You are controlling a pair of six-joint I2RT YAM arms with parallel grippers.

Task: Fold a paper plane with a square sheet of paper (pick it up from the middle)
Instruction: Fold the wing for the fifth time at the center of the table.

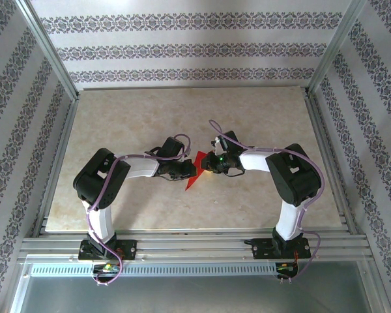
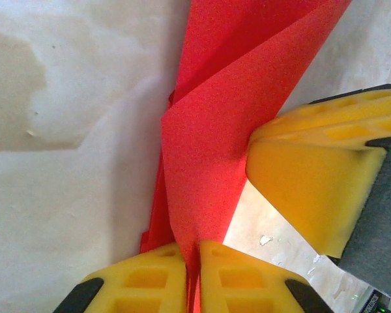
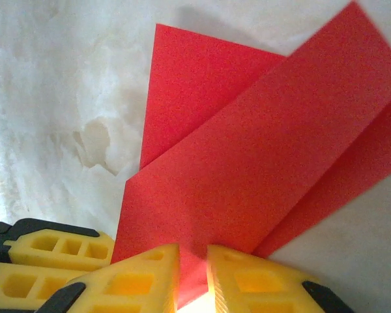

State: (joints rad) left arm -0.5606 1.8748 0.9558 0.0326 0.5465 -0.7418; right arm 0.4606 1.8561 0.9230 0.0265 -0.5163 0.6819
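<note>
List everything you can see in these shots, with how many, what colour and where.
red paper sheet: one, bright red, partly folded with creased layers, at the middle of the table between the two grippers
table: one, beige marbled top, underneath everything
frame rails: several, silver metal, around the table's edges and up its corners
wall panels: three sides, white with grey patterned stripes, behind and beside the table
arms: two, black and white with purple cables, left arm and right arm at the near edge
left gripper: one, yellow fingers, shut on the paper's edge
right gripper: one, yellow fingers, partly open around the paper from the opposite side
</note>
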